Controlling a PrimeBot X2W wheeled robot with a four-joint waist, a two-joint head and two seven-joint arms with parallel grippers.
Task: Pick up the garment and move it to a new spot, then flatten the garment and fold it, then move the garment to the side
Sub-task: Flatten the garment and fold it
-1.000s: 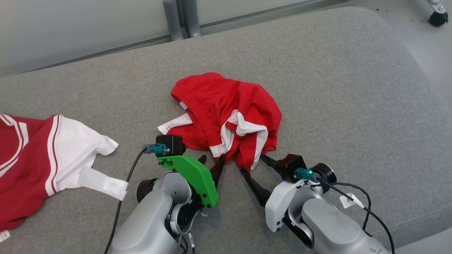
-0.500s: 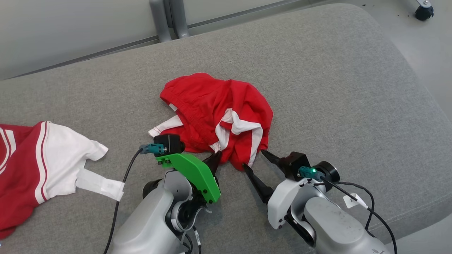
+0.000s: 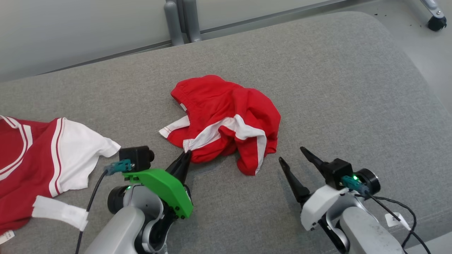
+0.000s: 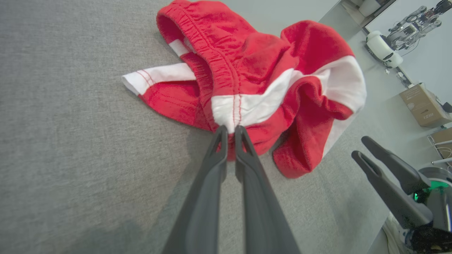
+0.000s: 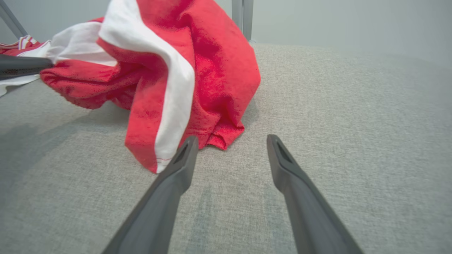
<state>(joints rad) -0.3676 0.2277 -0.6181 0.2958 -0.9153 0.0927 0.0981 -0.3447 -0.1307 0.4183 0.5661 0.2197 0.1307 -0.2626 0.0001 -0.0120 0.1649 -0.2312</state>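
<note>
Red-and-white shorts (image 3: 226, 106) sit crumpled on the grey cushion (image 3: 335, 88). So the left gripper (image 3: 186, 154) is pinched on their white edge, right gripper (image 3: 291, 154) hangs wide open nearby.

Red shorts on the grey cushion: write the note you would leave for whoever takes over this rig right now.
Grippers: the left gripper is shut on the white hem band at the near edge of the red shorts. The right gripper is open, close beside the shorts' right end, holding nothing.
Things: the shorts are crumpled mid grey cushion, with their bulk resting on it. A red and white jersey lies apart at the left.
Done: first grasp made.
Left: lift and move the shorts, flatten, fold, set aside.
</note>
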